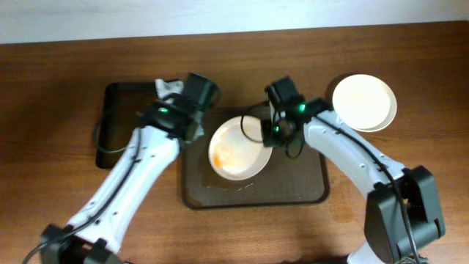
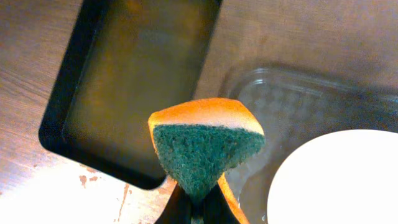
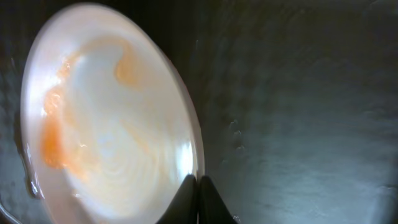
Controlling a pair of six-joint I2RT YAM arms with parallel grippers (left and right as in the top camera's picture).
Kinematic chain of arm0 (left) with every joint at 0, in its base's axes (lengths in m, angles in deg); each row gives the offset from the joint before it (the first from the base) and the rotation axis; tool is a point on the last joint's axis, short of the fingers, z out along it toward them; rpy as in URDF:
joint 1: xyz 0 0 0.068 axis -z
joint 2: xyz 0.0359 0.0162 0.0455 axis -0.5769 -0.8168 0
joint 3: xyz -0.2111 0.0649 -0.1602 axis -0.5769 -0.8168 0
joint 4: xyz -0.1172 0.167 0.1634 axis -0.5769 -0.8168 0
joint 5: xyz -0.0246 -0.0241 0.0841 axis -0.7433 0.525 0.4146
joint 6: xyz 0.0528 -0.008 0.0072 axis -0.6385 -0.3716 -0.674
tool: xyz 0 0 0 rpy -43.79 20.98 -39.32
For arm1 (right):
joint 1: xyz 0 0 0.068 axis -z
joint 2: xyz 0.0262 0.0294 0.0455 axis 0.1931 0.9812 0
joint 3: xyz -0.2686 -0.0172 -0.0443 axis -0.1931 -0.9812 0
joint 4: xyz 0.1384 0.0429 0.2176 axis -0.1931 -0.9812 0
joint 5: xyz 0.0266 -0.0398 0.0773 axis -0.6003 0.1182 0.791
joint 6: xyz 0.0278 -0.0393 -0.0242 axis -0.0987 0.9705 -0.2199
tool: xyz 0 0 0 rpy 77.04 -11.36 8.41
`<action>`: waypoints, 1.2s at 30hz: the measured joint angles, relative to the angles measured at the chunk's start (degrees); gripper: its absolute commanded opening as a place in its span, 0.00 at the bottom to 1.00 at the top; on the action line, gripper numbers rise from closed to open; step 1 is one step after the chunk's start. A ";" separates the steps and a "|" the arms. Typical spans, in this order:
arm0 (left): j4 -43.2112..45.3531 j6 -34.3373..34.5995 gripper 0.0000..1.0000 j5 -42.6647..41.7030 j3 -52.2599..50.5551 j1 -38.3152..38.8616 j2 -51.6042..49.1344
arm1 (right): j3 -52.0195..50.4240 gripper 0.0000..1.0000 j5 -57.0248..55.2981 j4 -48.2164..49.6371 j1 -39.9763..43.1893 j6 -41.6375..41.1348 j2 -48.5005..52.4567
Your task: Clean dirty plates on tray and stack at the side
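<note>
A plate [image 1: 234,150] smeared with orange sauce sits tilted on the dark brown tray [image 1: 300,187]. My right gripper [image 1: 272,132] is shut on its right rim; the right wrist view shows the fingers [image 3: 199,186] pinching the rim of the smeared plate [image 3: 106,118]. My left gripper [image 1: 192,121] is shut on a sponge [image 2: 205,146], green scouring side facing the camera, orange foam behind, held above the tray's left edge [image 2: 261,87] beside the plate [image 2: 336,180]. Clean plates [image 1: 364,101] are stacked on the table at the right.
A smaller black tray [image 1: 121,121] lies left of the brown tray, partly under my left arm; it also shows in the left wrist view [image 2: 137,81]. Bare wooden table surrounds both trays.
</note>
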 measured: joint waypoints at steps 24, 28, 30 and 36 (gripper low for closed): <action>2.84 -12.68 0.00 -14.49 -3.04 -18.45 0.39 | 9.27 0.41 8.90 -8.17 6.27 6.05 16.41; 2.84 -12.68 0.00 -14.49 -3.08 -18.45 0.39 | 8.22 0.36 9.66 -5.29 6.27 6.08 19.06; 2.84 -12.68 0.00 -14.49 -3.10 -18.45 0.39 | 7.61 0.10 9.79 -3.21 6.27 6.03 19.02; 3.06 -12.68 0.00 -14.49 -3.10 -18.45 0.39 | 7.45 0.04 9.03 -2.86 6.32 5.35 18.80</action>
